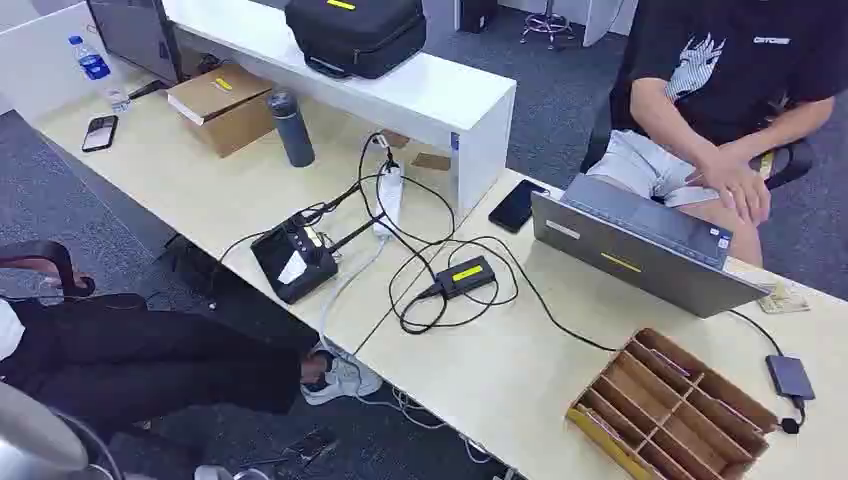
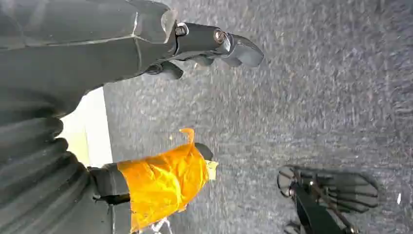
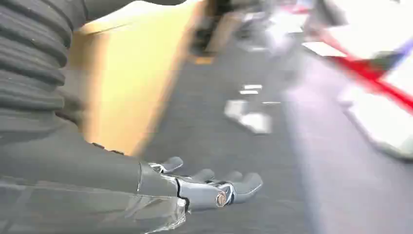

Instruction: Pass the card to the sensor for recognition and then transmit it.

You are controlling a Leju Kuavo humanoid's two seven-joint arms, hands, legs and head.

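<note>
Left hand (image 2: 204,46), left wrist view: released, fingers apart and grasping nothing, hanging over grey carpet (image 2: 316,97); an orange-wrapped thumb (image 2: 163,183) juts beside it.

Right wrist view: right hand (image 3: 209,185) also released, fingers spread and lightly curled, nothing in them, above grey floor beside a pale wooden panel (image 3: 126,78). Background blurred.

Head view: light wooden surface (image 1: 500,370). Black sensor unit (image 1: 294,258) with cables sits at the surface's near edge. Wooden divider tray (image 1: 672,408) holding slim cards stands at the near right corner. Open laptop (image 1: 640,245) near the far edge, a seated person (image 1: 720,90) behind it.
</note>
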